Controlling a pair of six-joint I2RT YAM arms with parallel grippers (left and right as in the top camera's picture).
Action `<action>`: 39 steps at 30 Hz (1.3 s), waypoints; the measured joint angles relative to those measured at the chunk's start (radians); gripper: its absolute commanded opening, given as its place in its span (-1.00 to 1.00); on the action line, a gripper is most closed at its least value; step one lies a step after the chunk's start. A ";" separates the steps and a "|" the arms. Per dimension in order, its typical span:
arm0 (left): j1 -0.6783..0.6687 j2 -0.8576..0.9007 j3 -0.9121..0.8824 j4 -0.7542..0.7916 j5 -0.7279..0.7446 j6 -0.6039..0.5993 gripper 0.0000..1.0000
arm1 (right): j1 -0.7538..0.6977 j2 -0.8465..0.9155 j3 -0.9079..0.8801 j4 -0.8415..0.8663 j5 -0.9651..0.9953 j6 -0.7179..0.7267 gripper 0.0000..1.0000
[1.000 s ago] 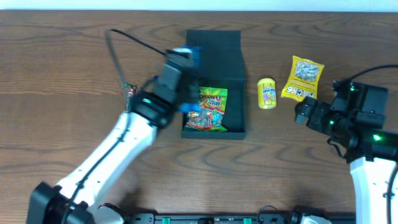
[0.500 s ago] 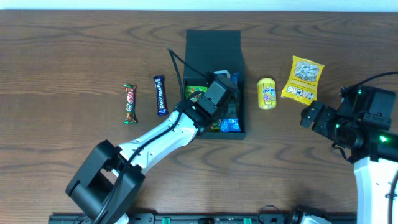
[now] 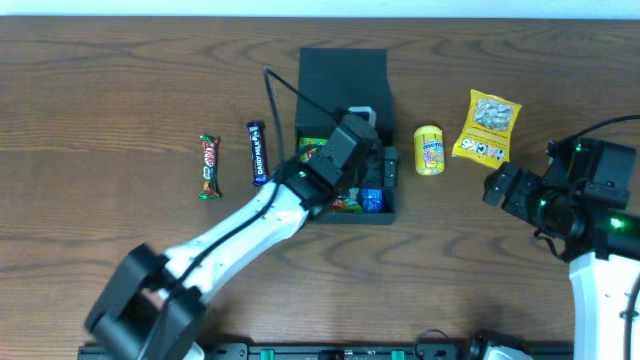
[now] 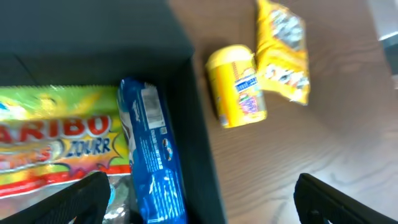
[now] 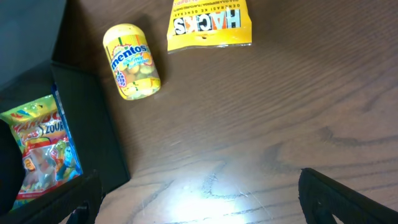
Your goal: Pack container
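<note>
Hovering left hand (image 4: 203, 203) over container (image 3: 340, 72) right edge, Mentos tub (image 3: 429, 150) near

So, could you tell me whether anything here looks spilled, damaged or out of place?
Nothing is spilled or damaged. The only oddity is that the yellow Mentos tub lies on its side on the table, right of the container, not yet packed.

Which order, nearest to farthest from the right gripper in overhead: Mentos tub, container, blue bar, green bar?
From the right gripper:
1. Mentos tub, between the gripper and the box.
2. container, mid-table.
3. blue bar, past the container.
4. green bar, outermost.
</note>
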 measured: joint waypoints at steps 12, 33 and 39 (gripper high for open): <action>0.454 -0.292 0.011 -0.457 -0.185 0.191 0.91 | 0.000 0.038 0.000 0.022 -0.004 0.000 0.98; 0.612 -0.284 0.011 -0.550 -0.161 0.245 0.91 | 0.000 0.449 -0.001 0.720 0.038 0.037 0.88; 0.612 -0.283 0.011 -0.552 -0.157 0.245 0.91 | 0.006 0.588 0.018 0.874 0.061 0.040 0.90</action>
